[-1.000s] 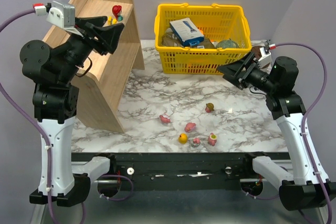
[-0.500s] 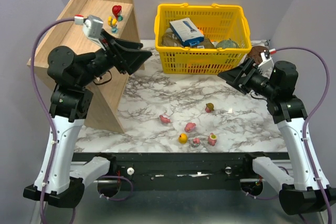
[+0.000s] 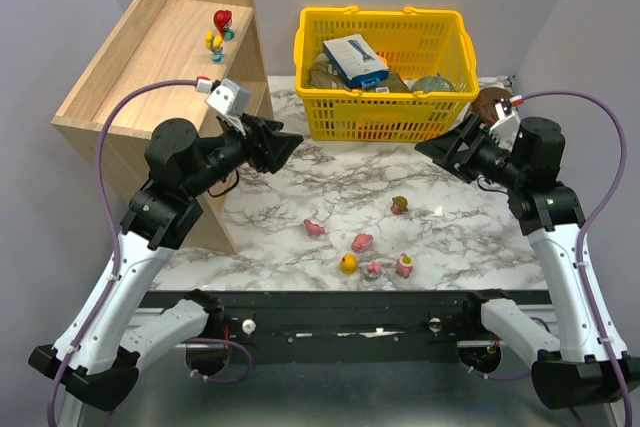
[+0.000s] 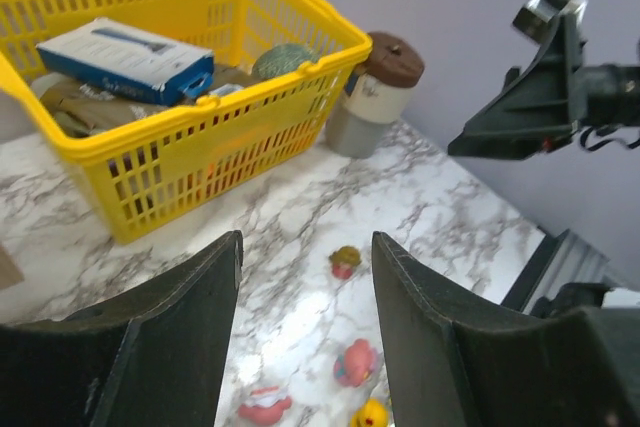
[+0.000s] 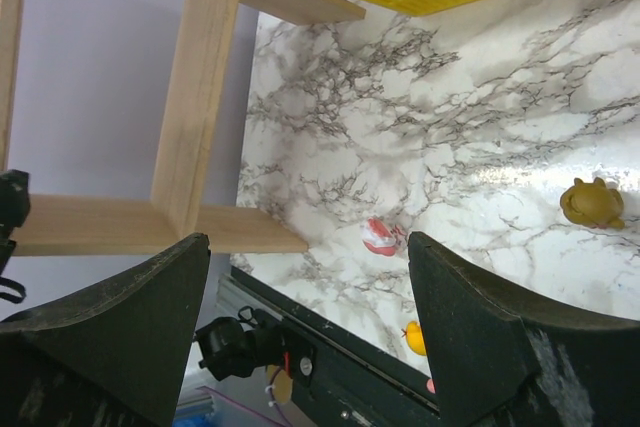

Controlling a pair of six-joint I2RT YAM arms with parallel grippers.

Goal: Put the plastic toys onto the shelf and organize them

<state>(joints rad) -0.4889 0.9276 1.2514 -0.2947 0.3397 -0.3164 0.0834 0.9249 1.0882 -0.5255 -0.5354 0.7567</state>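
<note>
Over the marble tabletop (image 3: 300, 187), just off the shelf's right side panel, your left gripper (image 4: 305, 239) hangs with fingers spread, nothing between them, pointing toward the yellow basket (image 3: 385, 125). Your right gripper (image 5: 307, 247) is also wide apart and empty, held above the table near the basket's right end, beside a brown-lidded jar (image 3: 490, 99). Six toys lie loose on the marble in front, between the two arms: olive toy (image 3: 400, 205) farthest back, red-and-white toy (image 3: 314, 227) to its left, pink toy (image 3: 362, 242) between them and nearer you. The yellow duck toy (image 3: 348, 264), small pale toy (image 3: 374, 269) and pink-red toy (image 3: 404, 266) sit in a loose row by the near edge. None is touching a gripper. On the shelf (image 3: 130, 77), the top tier holds two toys in its far right corner: red toy (image 3: 222, 19) at the back, yellow-teal toy (image 3: 212, 41) just in front. Basket holds a blue box (image 3: 355, 59) and other packets, no toys visible in it.
</note>
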